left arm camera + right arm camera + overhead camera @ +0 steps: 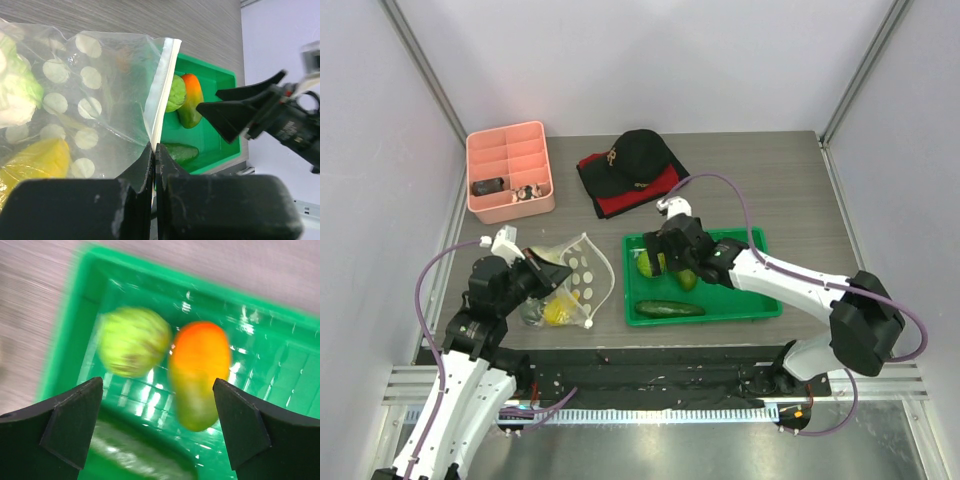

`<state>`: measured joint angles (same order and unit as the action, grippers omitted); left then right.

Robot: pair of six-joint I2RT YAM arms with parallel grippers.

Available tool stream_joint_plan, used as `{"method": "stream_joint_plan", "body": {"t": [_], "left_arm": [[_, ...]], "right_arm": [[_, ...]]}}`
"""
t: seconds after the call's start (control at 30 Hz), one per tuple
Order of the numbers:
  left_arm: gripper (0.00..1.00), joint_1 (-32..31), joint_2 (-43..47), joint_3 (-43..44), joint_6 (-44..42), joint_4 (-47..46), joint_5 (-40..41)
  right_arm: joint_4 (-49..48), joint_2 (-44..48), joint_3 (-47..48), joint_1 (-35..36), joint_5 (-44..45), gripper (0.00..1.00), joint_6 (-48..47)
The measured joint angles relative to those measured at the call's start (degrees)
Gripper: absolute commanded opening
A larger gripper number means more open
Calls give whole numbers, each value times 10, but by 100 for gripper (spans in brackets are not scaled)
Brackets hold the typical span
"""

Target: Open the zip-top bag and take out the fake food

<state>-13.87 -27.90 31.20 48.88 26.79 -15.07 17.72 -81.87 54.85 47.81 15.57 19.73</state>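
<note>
Pinching the zip strip (165,85) near the middle of one side of the mouth, the left fingers (150,161) are pressed fully together on the lip of the zip-top bag (582,275). That grip likely anchors one side of the mouth so the pouch cannot slide while pieces are drawn out. The bag lies on the desk (750,180) between the left arm and the green tray (745,300), just beside the tray's left wall.

Its mouth faces the tray, and its closed end trails back toward the left arm. Its long axis seems to run across the desk from left to right, with the zip strip lying crosswise, near to far. A yellow piece (42,157) and a leafy green piece (15,75) sit inside it, so the emptying looks only partly done.

Over the tray's left end, the right fingers (658,258) are spread wide and hold nothing. Below them, a round green piece (134,341) and an orange-and-green piece (199,370) rest side by side on the tray floor. The cucumber (670,309) lies lengthwise along the tray's near edge. The tray evidently serves as the drop-off place, close enough to keep each carry short.
</note>
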Motion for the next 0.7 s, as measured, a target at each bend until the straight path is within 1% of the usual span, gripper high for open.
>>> {"method": "stream_joint_plan", "body": {"t": [0.07, 0.1, 0.13, 0.27, 0.3, 0.33, 0.4, 0.47, 0.53, 0.6, 0.63, 0.67, 0.7], "left_arm": [[0, 0, 0, 0, 0, 0, -2], [0, 0, 0, 1, 0, 0, -4], [0, 0, 0, 2, 0, 0, -6], [0, 0, 0, 2, 3, -3, -11], [0, 0, 0, 2, 4, -3, -13], [0, 0, 0, 2, 5, -3, -15], [0, 0, 0, 3, 6, -3, -19], [0, 0, 0, 5, 7, -4, -23], [0, 0, 1, 6, 7, -3, -25], [0, 0, 2, 8, 7, -3, -28], [0, 0, 3, 9, 8, -3, -28], [0, 0, 4, 10, 9, -3, -30], [0, 0, 5, 12, 11, -3, -30]], "right_arm": [[13, 0, 32, 25, 16, 91, -1], [13, 0, 49, 37, 15, 89, -2], [6, 0, 62, 48, 8, 85, -1], [-55, -13, 84, 82, -66, 77, 12], [-72, -28, 90, 91, -84, 75, 15], [-82, -42, 98, 98, -97, 70, 19], [-106, -89, 123, 119, -122, 66, 21], [-126, -133, 141, 136, -145, 58, 24], [-146, -168, 144, 149, -167, 53, 25], [-158, -194, 144, 155, -184, 53, 24], [-165, -204, 144, 155, -192, 56, 24], [-174, -212, 143, 154, -199, 59, 22], [-188, -220, 142, 153, -207, 66, 22]]}}
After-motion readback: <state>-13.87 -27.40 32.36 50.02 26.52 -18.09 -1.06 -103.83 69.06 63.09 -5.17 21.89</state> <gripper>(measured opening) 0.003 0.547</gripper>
